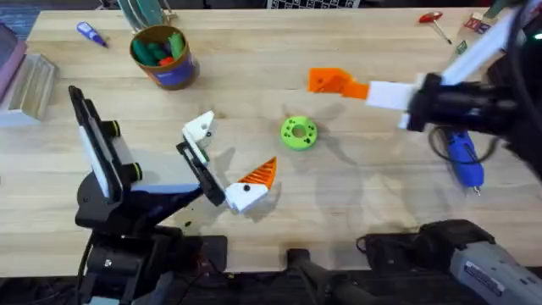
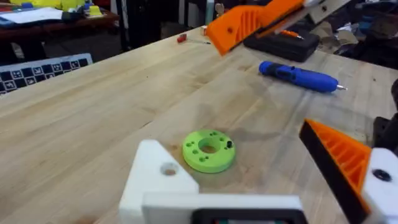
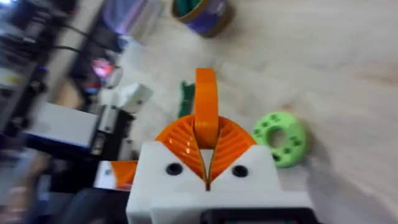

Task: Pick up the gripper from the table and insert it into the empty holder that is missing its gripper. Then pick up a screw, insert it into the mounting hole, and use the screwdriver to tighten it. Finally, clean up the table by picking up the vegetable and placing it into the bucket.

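A: Pale wooden table (image 1: 254,51), workshop clutter blurred beyond its far edge. Start with the right arm?

B: The right gripper (image 1: 326,80) has its two orange ribbed pads (image 3: 186,143) pressed together on the small orange plastic wedge-shaped fingertip (image 3: 206,106), which sticks out between them, lifted clear of the wood. That is the fingertip the task wants fitted.

A: And where does it go?

B: Across the middle, the left gripper (image 1: 227,161) hangs with its fingers spread apart. One finger wears an orange ribbed pad (image 1: 258,175); the other ends in a bare small white plastic block-shaped mount (image 1: 200,129), the holder, a round mounting hole (image 2: 168,168) showing in its face.

A: So which step is this?

B: I'd call it the first one: fingertip in hand, not yet seated. The two are well apart. The next move, I'd say, calls for carrying the wedge over to the bare mount and lining it up squarely before sliding it on.

A: What lies around them?

B: Between the arms sits a bright green holed plastic disc (image 1: 298,133). Near the right arm lies the fat blue pen-shaped electric screwdriver (image 1: 463,158), untouched. At the far left stands the short round bucket with blue body and orange-brown rim (image 1: 163,58), green pieces inside; whether the vegetable is among them I can't tell.
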Robot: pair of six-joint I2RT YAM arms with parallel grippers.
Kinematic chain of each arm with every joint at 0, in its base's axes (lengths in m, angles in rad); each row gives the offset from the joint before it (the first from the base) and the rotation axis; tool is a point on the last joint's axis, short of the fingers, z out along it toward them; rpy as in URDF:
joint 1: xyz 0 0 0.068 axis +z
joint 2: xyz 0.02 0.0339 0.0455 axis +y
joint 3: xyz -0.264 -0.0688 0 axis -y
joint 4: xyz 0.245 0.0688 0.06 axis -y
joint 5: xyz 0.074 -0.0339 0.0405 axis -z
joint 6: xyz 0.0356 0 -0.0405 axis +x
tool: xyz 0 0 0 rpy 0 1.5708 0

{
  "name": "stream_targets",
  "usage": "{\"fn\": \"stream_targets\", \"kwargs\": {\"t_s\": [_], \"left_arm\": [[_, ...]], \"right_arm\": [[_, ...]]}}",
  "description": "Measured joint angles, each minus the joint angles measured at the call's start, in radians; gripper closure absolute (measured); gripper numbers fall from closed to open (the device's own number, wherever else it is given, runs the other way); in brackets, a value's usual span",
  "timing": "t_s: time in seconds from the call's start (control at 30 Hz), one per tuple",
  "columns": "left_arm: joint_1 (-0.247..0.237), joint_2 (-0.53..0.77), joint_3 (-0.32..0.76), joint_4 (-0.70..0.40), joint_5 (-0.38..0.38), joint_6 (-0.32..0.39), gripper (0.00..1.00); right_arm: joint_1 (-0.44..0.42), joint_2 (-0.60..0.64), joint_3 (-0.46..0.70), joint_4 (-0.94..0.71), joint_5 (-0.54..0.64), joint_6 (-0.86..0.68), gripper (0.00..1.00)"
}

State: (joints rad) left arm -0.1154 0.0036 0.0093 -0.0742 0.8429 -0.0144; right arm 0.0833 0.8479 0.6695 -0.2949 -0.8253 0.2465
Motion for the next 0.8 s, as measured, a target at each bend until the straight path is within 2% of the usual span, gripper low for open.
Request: {"fn": "stream_targets", "kwargs": {"t_s": [0.13, 0.43, 0.6, 0.8], "left_arm": [[0.0, 0.0, 0.0, 0.0, 0.0, 0.0, 0.015], [0.0, 0.0, 0.0, 0.0, 0.0, -0.002, 0.015], [0.0, 0.0, 0.0, 0.0, 0.004, -0.009, 0.015], [0.0, 0.0, 0.0, -0.001, 0.029, -0.009, 0.015]], "right_arm": [[0.062, 0.119, -0.031, 0.13, -0.098, 0.207, 0.99], [0.235, 0.45, -0.031, 0.561, -0.327, 0.505, 0.99], [0.279, 0.579, -0.031, 0.621, -0.42, 0.597, 0.99], [0.32, 0.645, -0.031, 0.628, -0.48, 0.63, 0.99]]}}
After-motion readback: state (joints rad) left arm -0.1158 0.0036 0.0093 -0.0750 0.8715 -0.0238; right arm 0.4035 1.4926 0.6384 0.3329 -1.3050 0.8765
